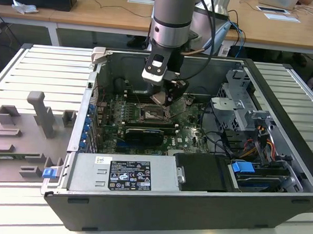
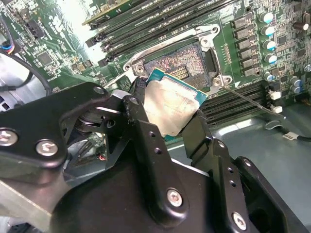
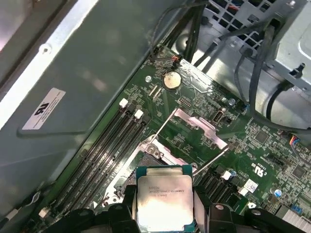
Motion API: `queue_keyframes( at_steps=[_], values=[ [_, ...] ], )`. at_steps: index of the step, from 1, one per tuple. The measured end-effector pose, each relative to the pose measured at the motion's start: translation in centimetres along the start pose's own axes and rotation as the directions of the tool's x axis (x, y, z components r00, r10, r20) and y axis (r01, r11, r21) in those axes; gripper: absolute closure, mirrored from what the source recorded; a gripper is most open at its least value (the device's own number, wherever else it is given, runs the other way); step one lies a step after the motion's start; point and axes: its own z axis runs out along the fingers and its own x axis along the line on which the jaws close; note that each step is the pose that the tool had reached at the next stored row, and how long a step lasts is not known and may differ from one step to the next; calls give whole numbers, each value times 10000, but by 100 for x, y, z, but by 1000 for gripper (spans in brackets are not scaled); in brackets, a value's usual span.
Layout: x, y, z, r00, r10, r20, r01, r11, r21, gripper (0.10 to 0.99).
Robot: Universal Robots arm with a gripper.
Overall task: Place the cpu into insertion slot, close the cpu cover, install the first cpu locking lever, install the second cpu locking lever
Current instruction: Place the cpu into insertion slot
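Jaws closed on the cpu (image 2: 170, 109), one finger (image 2: 141, 128) pressed against each of two opposite edges, its pale metal top facing my wrist cameras.

Starting at the exterior view's left, grey fixture blocks (image 1: 35, 118) sit on the slatted counter (image 1: 23, 63), well apart from my work. Next comes the open computer case (image 1: 193, 210), lying on its side with the green motherboard (image 1: 189, 134) as its floor. I reach into it from above. My arm (image 1: 172, 18) hangs close to vertical over the middle of the board, and the wrist points the jaws almost straight down.

The insertion slot (image 2: 182, 60) lies below and just ahead of the chip. In the second wrist view the cpu's far corner overlaps the slot's near rim, and its edges run at a clear angle to the slot's. I judge the chip to be tilted and held above the slot, not seated in it. Long black memory slots (image 2: 146, 24) run beside the slot.

In the first wrist view the cpu cover (image 3: 199, 126) stands swung open beyond the slot, with a thin locking lever (image 3: 211, 156) raised beside it. Farthest to the exterior view's right stands the drive cage (image 1: 241, 103), well apart from me.
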Motion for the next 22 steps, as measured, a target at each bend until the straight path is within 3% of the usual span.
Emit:
queue_keyframes(
  at_steps=[14, 20, 22],
  values=[
    [0, 0, 4, 9936, 1130, 75, -1130, 9936, -12, 541],
    [0, -1, 10, 9810, 1935, 127, -1935, 9811, -25, 541],
    [0, -1, 11, 9739, 2262, 200, -2263, 9741, -11, 541]
  ],
)
